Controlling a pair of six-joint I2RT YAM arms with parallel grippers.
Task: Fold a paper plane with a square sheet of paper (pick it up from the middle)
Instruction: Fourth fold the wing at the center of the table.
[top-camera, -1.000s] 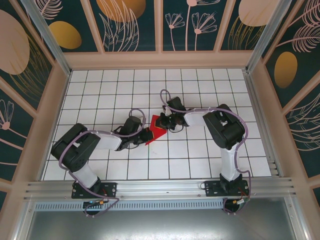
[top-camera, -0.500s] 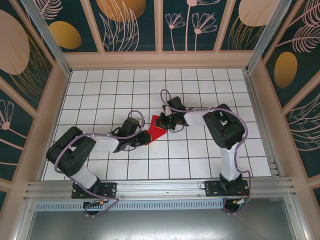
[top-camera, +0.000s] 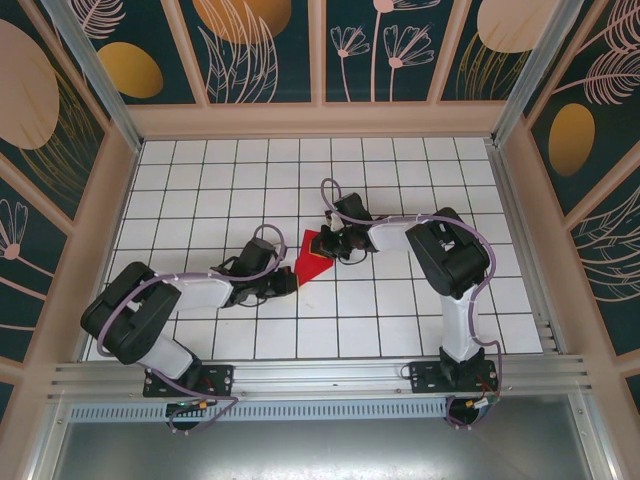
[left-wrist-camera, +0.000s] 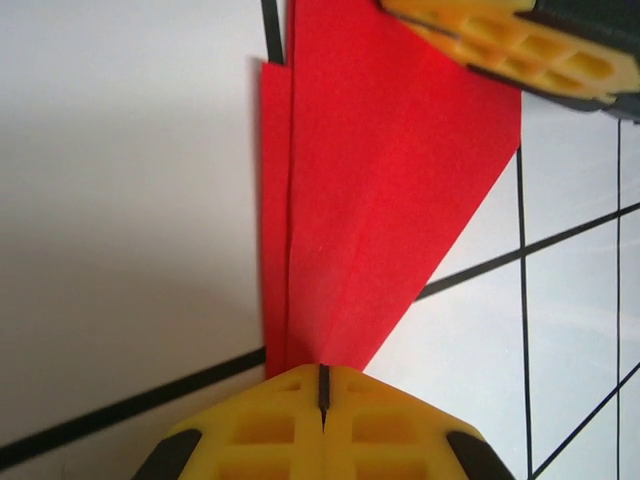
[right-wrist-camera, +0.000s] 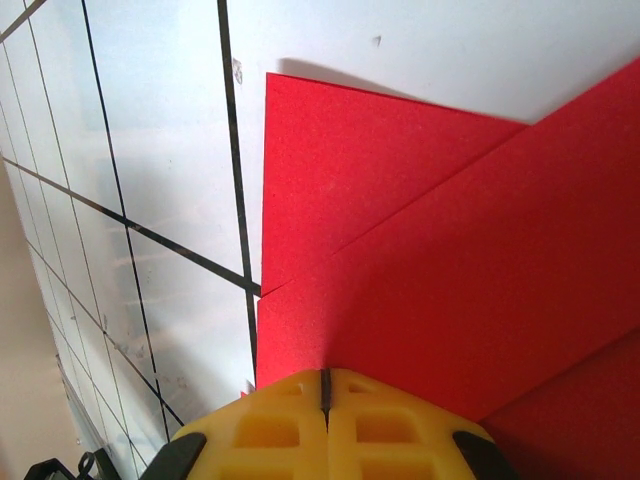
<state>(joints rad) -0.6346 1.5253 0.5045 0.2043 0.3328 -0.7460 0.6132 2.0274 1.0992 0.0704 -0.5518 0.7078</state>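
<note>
One square sheet of paper (top-camera: 313, 258), partly folded to a point, lay flat near the middle of the table (top-camera: 200, 180). We found the left gripper (left-wrist-camera: 322, 385) at its narrow tip and the right gripper (right-wrist-camera: 323, 385) at its wide end, jaws together, apparently pinning creases flat.

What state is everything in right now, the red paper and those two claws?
red paper: folded into a long tapering wedge with lengthwise creases, lying on the tiled table.
left gripper: shut, fingertips at the paper's narrow end.
right gripper: shut, fingertips on the paper's wide end.
</note>
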